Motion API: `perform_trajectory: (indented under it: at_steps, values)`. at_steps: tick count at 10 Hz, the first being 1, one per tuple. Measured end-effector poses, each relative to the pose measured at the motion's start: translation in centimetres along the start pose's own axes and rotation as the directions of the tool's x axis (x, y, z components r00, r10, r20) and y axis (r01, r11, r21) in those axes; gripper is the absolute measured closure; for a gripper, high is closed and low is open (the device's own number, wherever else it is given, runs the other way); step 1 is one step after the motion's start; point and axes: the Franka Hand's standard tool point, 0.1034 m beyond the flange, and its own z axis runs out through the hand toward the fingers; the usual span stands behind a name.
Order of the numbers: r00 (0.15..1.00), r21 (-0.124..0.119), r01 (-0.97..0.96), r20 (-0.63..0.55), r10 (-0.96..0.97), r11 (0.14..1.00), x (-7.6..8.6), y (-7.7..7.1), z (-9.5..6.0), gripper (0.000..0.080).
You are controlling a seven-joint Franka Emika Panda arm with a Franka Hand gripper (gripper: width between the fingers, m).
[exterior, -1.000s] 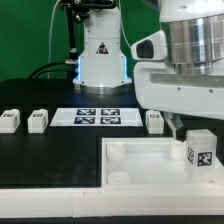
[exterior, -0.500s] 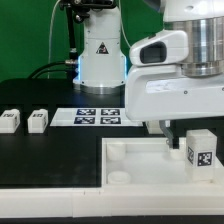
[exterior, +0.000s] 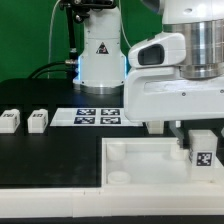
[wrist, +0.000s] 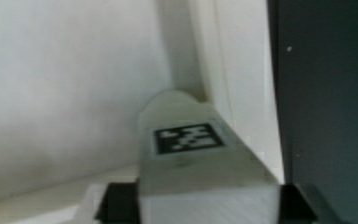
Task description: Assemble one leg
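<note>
Bulk of the arm's white housing filled the exterior view's right, the fingers showing below it. One leg [exterior: 203,150], a white block with a black-and-white tag, stood on the tray [exterior: 135,155] at its near corner on the exterior view's right, partly cut off. Three more pegs [exterior: 10,121] [exterior: 39,120] lay on the dark bench [exterior: 50,155], beside the marker board [exterior: 98,116].

In the wrist view, the leg [wrist: 190,150] sat between the dark fingers [wrist: 117,204], apparently clamped, its tag facing the camera, against the tray's rim.
</note>
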Motion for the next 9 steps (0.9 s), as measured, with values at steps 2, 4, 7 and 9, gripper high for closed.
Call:
perform_trajectory:
  at_steps: [2, 4, 7, 9]
  values:
    - [0.95, -0.009, -0.312, -0.004, 0.312, 0.95, -0.05, -0.06, 0.01, 0.0502]
    - [0.788, -0.014, -0.616, -0.021, 0.616, 0.788, -0.13, -0.22, 0.13, 0.0502]
    - [0.402, 0.013, -0.915, 0.004, 0.915, 0.402, 0.12, -0.21, 0.09, 0.0503]
    - [0.262, 0.016, -0.965, 0.012, 0.965, 0.262, 0.08, -0.22, 0.13, 0.0503]
